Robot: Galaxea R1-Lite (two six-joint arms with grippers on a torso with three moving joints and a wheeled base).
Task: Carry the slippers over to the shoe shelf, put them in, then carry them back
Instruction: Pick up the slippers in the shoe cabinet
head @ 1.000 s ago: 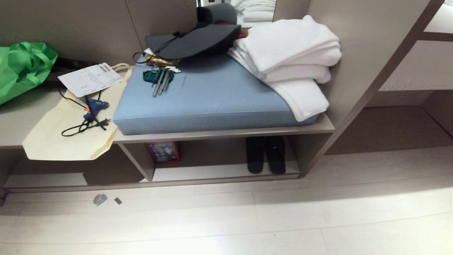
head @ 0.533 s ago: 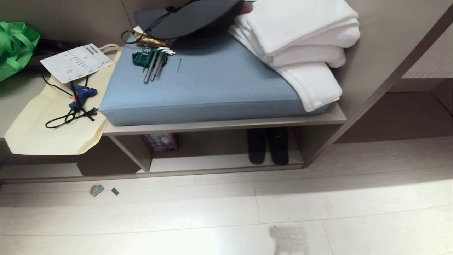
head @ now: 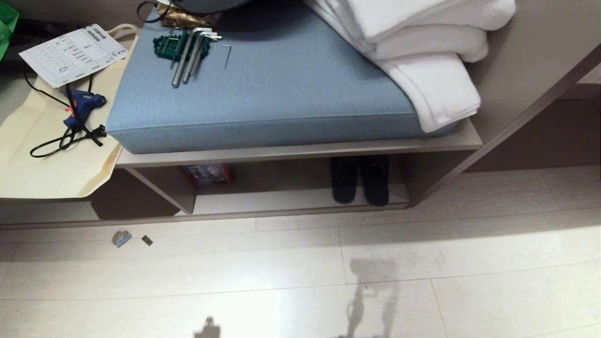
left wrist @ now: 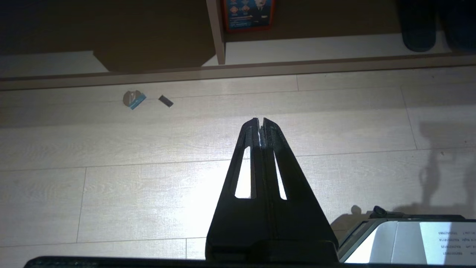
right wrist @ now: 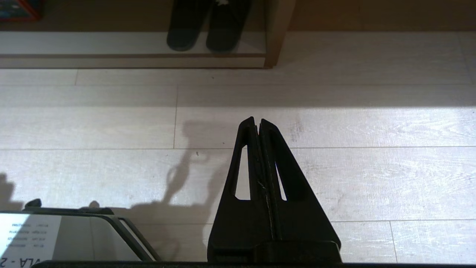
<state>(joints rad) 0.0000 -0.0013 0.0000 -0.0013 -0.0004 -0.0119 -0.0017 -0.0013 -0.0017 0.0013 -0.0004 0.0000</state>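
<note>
Slippers (right wrist: 206, 26) well beyond right tool (right wrist: 257, 121)

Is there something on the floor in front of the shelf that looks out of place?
Yes. Two small bits of litter lie on the floor, below the cream bag. The slippers stand neatly paired in the shoe shelf.

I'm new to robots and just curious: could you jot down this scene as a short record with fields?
slippers: side by side in the shoe shelf, at its right end
left gripper: shut, empty, above bare floor
right gripper: shut, empty, above bare floor
on top: blue cushion, white towels, hex keys
floor: two small scraps
</note>
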